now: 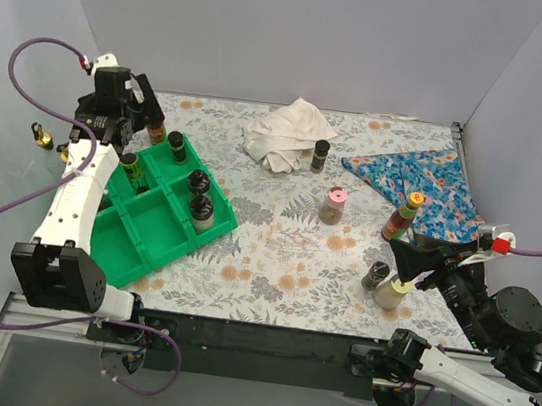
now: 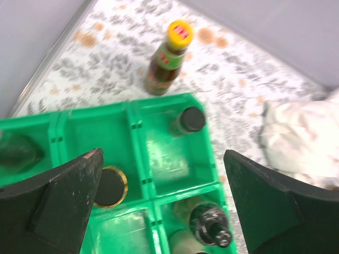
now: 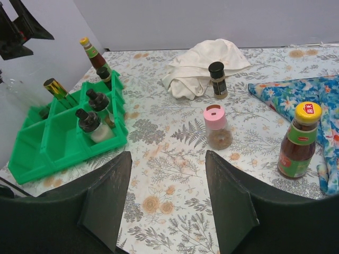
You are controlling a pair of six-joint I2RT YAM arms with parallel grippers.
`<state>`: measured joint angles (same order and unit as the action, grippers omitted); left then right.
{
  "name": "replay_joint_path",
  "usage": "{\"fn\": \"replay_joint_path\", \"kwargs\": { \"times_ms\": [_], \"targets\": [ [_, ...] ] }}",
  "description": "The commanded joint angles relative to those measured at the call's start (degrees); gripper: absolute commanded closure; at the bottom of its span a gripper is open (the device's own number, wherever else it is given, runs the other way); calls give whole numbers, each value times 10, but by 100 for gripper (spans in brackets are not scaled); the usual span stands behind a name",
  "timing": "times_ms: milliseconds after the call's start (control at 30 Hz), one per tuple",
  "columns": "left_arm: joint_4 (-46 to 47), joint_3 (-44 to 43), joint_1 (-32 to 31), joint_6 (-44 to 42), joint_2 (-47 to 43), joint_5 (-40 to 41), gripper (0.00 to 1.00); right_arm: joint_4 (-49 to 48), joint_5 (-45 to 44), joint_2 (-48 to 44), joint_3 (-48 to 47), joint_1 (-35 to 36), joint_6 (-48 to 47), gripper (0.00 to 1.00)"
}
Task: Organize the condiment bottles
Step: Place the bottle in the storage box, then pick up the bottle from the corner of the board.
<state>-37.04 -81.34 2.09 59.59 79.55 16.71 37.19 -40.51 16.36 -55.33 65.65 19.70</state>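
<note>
Over ten bottles (image 1: 332, 206), one tray (image 1: 134, 244), two cloths (image 1: 286, 129)

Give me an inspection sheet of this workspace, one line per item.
Surface: floral-patterned table, no spills seen.
Job's things: at least four bottles in the green tray; yellow-capped sauce bottle just beyond it; black-capped jar, pink-capped jar, second yellow-capped bottle, dark jar and cream bottle loose on the table.
Clutter: white cloth, blue floral cloth.
Grippers: left gripper open above the tray; right gripper open, empty.
Cables: purple cables loop off both arms.
Surroundings: plain grey walls.
</note>
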Motion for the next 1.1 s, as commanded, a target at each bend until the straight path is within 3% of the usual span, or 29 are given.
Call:
{"fn": "replay_joint_path", "kwargs": {
  "times_ms": [0, 400, 1067],
  "targets": [
    [17, -54, 2, -16, 24, -81, 2, -21, -16, -1, -5, 3, -2, 34],
    [76, -138, 2, -47, 193, -43, 6, -23, -24, 9, 6, 3, -5, 34],
    [156, -219, 2, -76, 344, 17, 25, -72, -42, 63, -18, 2, -51, 34]
  ]
}}
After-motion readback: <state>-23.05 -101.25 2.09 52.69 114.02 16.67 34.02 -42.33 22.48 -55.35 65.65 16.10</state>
